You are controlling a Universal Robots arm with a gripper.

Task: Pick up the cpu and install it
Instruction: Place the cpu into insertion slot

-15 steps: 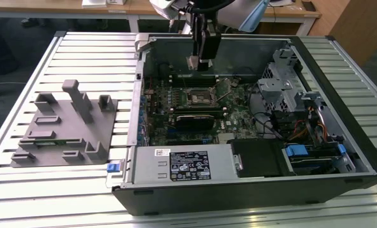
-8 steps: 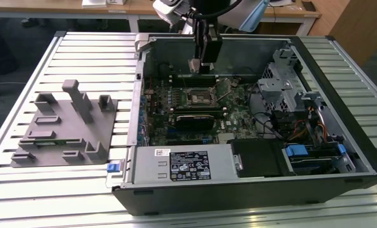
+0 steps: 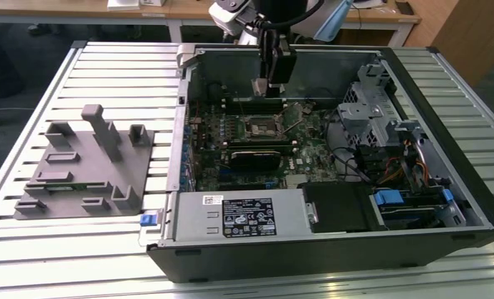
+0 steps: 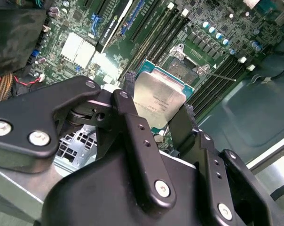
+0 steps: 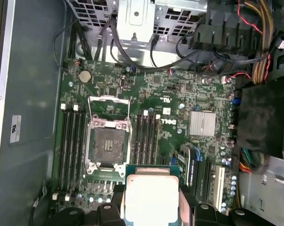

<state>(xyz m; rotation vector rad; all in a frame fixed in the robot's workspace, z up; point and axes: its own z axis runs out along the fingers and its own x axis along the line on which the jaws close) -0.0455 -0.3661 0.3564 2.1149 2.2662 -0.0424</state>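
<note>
The gripper (image 4: 158, 95) clamps the cpu (image 5: 150, 197) by 2 opposite edges, above the motherboard's (image 5: 179, 94) edge just beside the open socket (image 5: 106, 143). It looks light, stiff, slick-topped, and fragile underneath; the edges suit gripping.

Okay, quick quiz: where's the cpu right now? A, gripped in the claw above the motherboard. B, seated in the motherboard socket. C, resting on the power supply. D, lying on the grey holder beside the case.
A: in the second wrist view the cpu is clamped in the claw over the motherboard, and in the first wrist view the socket is open and empty.
</note>
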